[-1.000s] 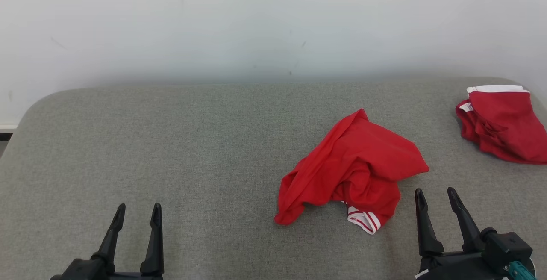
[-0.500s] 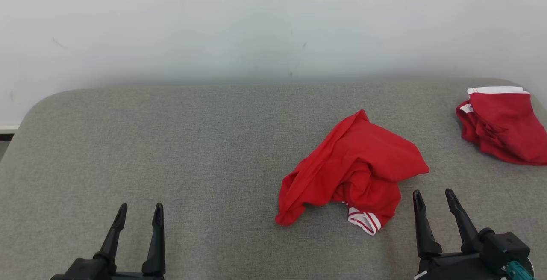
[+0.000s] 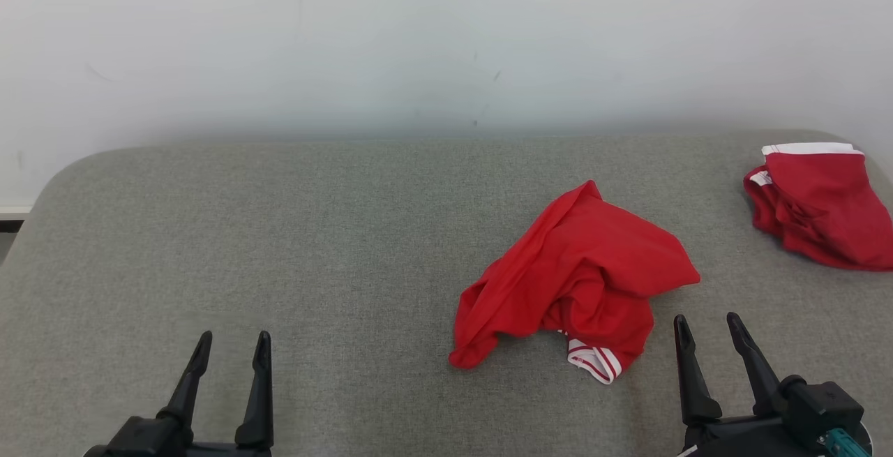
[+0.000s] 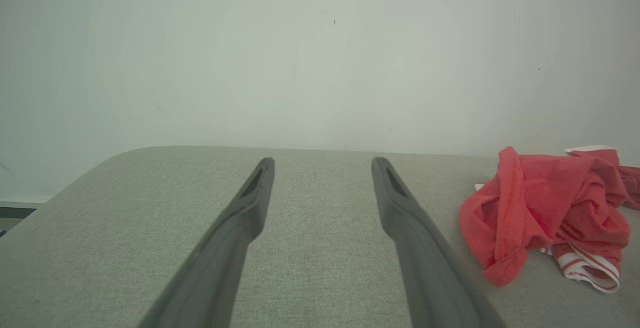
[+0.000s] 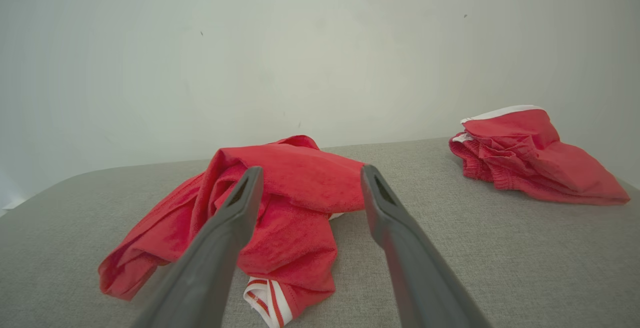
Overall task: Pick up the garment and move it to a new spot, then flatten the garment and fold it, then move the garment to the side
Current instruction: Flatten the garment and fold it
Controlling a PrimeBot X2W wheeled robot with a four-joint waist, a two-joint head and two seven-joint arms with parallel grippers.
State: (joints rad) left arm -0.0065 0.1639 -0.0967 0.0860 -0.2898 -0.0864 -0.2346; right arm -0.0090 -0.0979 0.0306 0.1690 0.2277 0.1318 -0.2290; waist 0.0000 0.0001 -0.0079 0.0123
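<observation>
A crumpled red garment point(image 3: 579, 275) with a white-and-red striped band lies right of centre on the grey padded surface point(image 3: 279, 234). It also shows at the right in the left wrist view point(image 4: 540, 208) and just beyond the fingers in the right wrist view point(image 5: 280, 203). My right gripper point(image 3: 706, 328) stands open with nothing in it, close to the garment's near right edge and apart from it. My left gripper point(image 3: 232, 343) stands open and empty at the lower left, far from the garment.
A second red garment point(image 3: 816, 202) with a white band lies bunched at the far right edge of the surface, also in the right wrist view point(image 5: 525, 155). A pale wall point(image 3: 446, 38) rises behind the surface. Bare grey fabric spreads across the left and middle.
The head view has shifted slightly, so the right gripper sits a little lower in it. The garments lie as before and both grippers stay open.
</observation>
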